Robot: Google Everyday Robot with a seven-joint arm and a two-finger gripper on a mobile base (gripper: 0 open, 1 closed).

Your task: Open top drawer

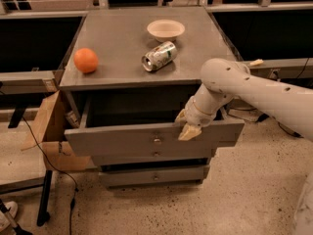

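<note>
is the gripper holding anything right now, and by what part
Cannot be told for sure: the gripper sits over the top edge of the top drawer's front panel, right of its knob.

The gripper (188, 125) sits at the top edge of the top drawer (122, 142), just right of the knob (157, 140), and how it meets that edge is too blurred to tell. The arm (264, 94) runs out past the right edge, cut off there. Inside the drawer it's all shadow: the cabinet top (117, 38) overhangs the back part and nothing in there reads. The middle drawer (122, 159) shows only a thin strip under the open front. On the can (159, 56), the label is too blurred to read. At left, the cardboard box (48, 119) is partly hidden behind the drawer's side. In the bottom-left corner, a shoe (5, 214) is clipped by the edge.
</note>
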